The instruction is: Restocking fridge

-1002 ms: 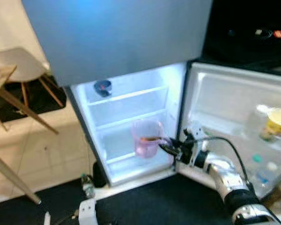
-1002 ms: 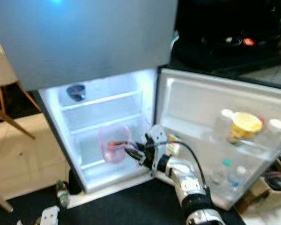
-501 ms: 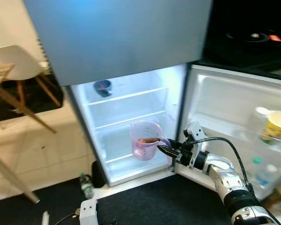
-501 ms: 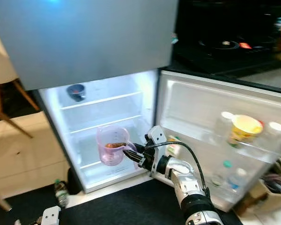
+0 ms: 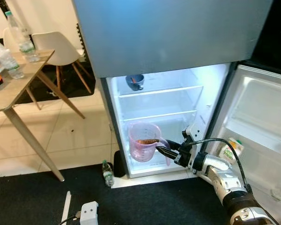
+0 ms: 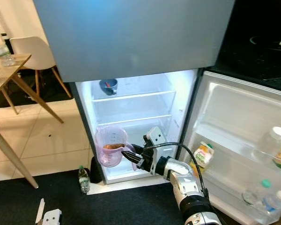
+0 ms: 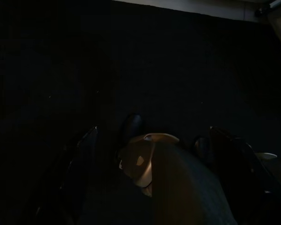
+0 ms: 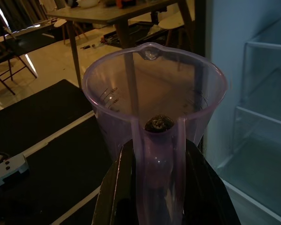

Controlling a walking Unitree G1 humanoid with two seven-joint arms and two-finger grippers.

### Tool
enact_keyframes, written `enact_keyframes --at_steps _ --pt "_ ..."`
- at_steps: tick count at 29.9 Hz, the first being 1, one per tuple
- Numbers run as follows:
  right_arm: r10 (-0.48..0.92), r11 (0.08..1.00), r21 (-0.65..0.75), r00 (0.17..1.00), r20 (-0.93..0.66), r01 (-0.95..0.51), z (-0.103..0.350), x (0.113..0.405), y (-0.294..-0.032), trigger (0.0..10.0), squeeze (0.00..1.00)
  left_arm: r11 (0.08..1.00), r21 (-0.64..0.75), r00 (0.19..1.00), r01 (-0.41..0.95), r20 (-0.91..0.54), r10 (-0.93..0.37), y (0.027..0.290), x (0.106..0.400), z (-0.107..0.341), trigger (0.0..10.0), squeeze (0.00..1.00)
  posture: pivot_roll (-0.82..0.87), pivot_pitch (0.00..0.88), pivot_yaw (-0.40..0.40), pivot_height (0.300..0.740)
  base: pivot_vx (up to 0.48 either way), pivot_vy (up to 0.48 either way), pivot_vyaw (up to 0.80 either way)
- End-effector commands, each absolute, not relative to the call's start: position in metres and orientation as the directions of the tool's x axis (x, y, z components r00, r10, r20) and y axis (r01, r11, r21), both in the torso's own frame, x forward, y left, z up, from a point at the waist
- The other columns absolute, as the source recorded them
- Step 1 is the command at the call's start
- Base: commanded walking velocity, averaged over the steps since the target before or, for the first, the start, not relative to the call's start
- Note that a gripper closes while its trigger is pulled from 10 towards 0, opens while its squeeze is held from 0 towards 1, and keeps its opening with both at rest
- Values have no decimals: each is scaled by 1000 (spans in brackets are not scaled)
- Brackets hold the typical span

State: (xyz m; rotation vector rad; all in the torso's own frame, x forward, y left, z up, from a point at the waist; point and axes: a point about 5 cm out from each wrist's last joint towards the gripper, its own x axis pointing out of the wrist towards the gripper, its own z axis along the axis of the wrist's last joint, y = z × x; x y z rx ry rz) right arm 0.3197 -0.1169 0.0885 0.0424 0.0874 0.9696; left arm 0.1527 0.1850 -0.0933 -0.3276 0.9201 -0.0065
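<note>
A wooden table (image 5: 18, 79) with bottles (image 5: 7, 58) beside a white chair (image 5: 56, 44).

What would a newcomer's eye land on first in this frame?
The lit, open fridge, nearly bare, with a blue cup on its top shelf. In front of its lower shelves the right gripper holds a translucent pink measuring jug by the handle, upright. Bottles sit in the open door at right.
</note>
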Motion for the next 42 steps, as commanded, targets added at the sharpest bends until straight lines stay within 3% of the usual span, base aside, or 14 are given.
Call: enact_keyframes --at_steps 1,12,15,30,42 --pt "835 551 68 549 -44 -832 92 320 -113 10000 0 954 -272 591 -128 -793 -147 185 149 -95 10000 0 -24 19 22 740 0 0 788" --pt "811 585 62 583 -45 -809 91 322 -116 10000 0 957 -269 583 -108 -797 -158 183 147 -96 10000 0 -21 20 13 740 0 0 790" --pt "774 633 58 630 -60 -772 92 328 -118 10000 0 957 -269 582 -111 -798 -157 184 146 -96 10000 0 -19 19 9 740 0 0 0" --pt "709 705 62 698 -97 -707 86 332 -130 10000 0 950 -306 587 -64 -781 -212 177 148 -96 10000 0 -21 12 8 740 99 0 0" --pt "554 832 40 824 -120 -554 93 337 -195 10000 0 949 -310 584 -50 -780 -224 177 146 -96 10000 0 -20 17 15 740 269 0 0"
